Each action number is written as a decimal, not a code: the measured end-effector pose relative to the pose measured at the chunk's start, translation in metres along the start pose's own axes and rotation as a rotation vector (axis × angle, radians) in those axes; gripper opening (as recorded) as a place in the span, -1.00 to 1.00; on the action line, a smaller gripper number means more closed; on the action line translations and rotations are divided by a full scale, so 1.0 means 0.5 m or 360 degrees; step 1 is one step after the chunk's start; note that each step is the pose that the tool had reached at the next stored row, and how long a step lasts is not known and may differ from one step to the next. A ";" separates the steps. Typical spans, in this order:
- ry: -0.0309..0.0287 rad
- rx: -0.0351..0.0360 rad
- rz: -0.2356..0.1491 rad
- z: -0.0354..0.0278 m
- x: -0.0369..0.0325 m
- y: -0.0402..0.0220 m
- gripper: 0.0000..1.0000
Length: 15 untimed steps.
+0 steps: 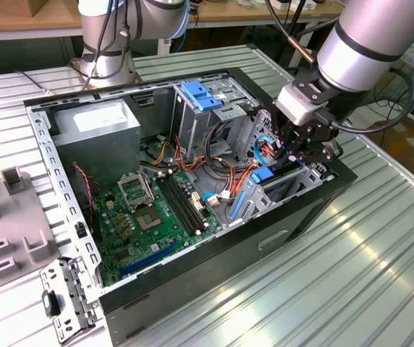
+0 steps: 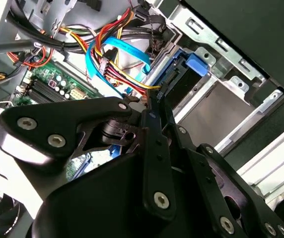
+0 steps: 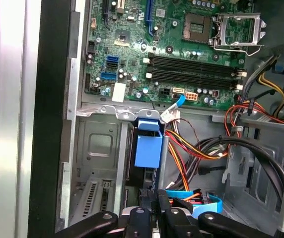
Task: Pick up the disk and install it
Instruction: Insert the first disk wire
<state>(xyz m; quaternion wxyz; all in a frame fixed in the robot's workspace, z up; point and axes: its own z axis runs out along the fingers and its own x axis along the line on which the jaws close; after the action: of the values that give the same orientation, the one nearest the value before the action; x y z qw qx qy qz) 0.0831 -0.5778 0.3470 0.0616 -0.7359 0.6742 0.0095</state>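
Exterior view: ribbed metal bench (image 1: 381,238), open PC case (image 1: 214,260); gripper (image 1: 301,148) low at drive cage, disk (image 1: 265,176) seated in bay.

Second wrist view: fingers (image 2: 154,129) pinched together near disk (image 2: 194,64); grasp unclear.

First wrist view: disk (image 3: 148,148) slotted upright; press squarely, avoid cables (image 3: 196,148).

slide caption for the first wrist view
Tool above the disk standing on edge in the drive bay of the open computer case, motherboard behind.

Silver arm (image 1: 370,36), black screw-studded gripper (image 2: 152,106)
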 end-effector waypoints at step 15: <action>0.00041 0.0001 0.0054 0.001 0.008 -0.019 -0.65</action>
<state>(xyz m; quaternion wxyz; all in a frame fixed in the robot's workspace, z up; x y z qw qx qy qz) 0.0930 -0.5808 0.3470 0.0609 -0.7243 0.6867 0.0093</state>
